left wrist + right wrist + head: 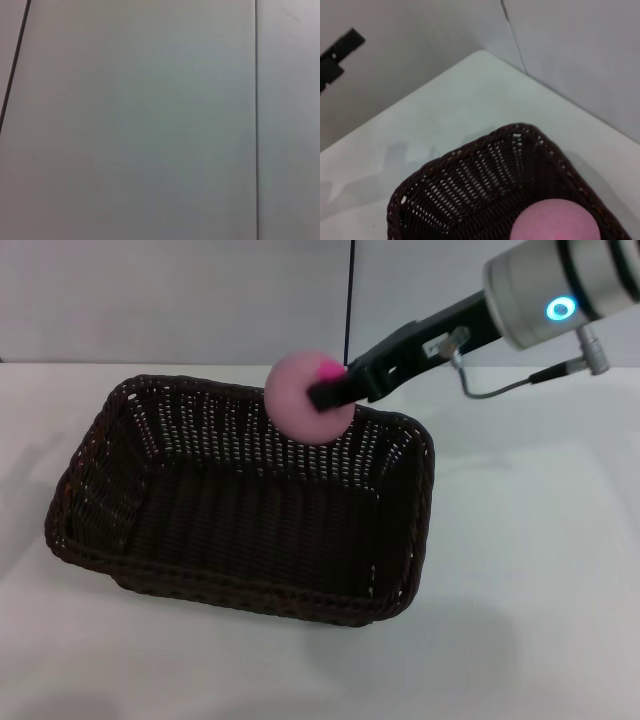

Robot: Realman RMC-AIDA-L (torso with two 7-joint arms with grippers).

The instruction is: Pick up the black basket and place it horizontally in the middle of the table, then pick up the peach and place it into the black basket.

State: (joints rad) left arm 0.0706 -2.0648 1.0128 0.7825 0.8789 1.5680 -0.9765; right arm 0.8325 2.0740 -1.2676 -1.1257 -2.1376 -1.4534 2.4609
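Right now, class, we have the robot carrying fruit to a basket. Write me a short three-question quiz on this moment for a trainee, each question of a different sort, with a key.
1. True or false: the peach already rests on the floor of the black basket.
2. Multiple choice: which gripper holds the peach? A. the left gripper B. the right gripper C. neither
3. Fill in: the basket stands on the white ____.

Key:
1. False; the peach is held up at the basket's far rim.
2. B; the left gripper is not in view.
3. table
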